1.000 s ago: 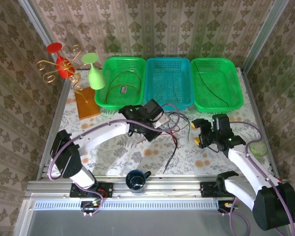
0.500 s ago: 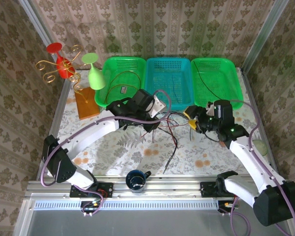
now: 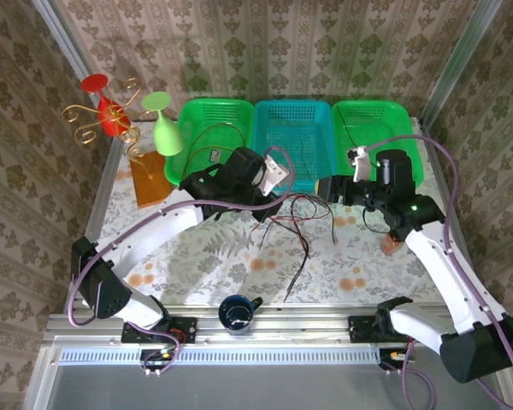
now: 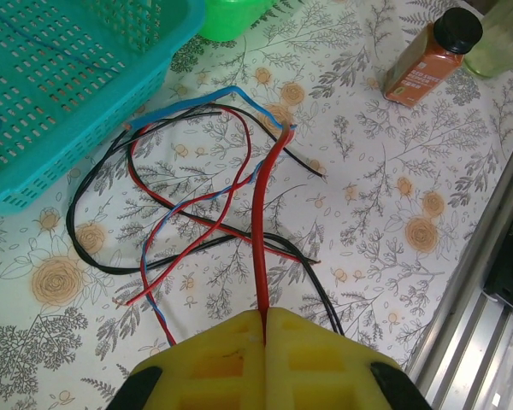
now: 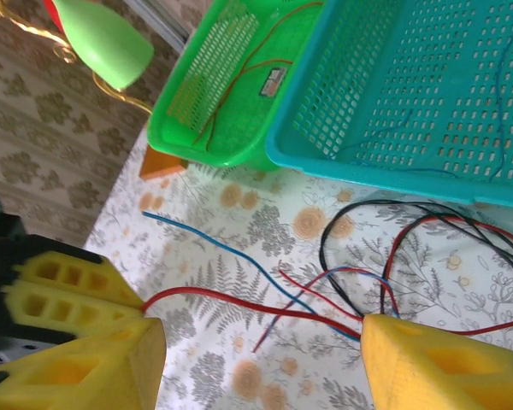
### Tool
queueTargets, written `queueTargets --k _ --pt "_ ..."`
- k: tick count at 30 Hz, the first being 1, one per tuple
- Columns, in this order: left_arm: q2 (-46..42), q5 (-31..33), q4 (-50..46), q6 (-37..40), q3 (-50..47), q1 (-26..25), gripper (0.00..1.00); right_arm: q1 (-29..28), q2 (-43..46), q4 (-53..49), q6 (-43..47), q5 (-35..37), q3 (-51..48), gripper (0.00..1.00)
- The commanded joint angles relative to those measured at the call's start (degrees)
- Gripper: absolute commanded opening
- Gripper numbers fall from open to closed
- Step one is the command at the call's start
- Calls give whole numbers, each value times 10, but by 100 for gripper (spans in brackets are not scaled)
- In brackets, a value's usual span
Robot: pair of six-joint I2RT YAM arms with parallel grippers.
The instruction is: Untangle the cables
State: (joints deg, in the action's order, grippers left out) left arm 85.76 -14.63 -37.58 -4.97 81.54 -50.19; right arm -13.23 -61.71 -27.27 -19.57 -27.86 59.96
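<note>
Floral table [image 3: 205, 256] carried the cables [image 3: 292, 220] tangled at its middle, just short of the baskets [image 3: 292, 104] at the far edge. Left gripper [image 4: 265, 323] pinched a red cable [image 4: 258, 239], likely to draw it free; right gripper [image 5: 261, 342] gaped nearby, empty.

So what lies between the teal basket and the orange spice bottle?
Left wrist view: the cables loop blue, red and black by the teal basket; beyond them, bare flowered cloth up to the spice bottle.

Glossy cable [image 4: 258, 222], matt yellow left end effector [image 4: 265, 329], perforated plastic basket [image 4: 43, 111].
</note>
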Motion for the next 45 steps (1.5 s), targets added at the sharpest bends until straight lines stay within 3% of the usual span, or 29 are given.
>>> queueTargets --k 1,10,21,25,31,39,45 --pt "-10 -12 9 0 16 3 0 -18 -29 -20 63 8 36 63" --pt "-8 -14 6 1 20 2 0 -66 -100 4 51 4 64 69" --pt "-12 -16 0 -1 26 1 0 -67 -157 21 47 40 78 61" --pt "-14 -16 -3 1 27 1 0 -65 -156 39 38 77 79 46" --pt "-12 -8 -7 14 43 0 0 -65 -137 38 47 93 88 2" --pt "3 34 -34 60 122 1 0 -58 -62 35 73 170 124 0" --pt "17 108 -101 125 201 4 0 -51 -33 36 76 185 180 0"
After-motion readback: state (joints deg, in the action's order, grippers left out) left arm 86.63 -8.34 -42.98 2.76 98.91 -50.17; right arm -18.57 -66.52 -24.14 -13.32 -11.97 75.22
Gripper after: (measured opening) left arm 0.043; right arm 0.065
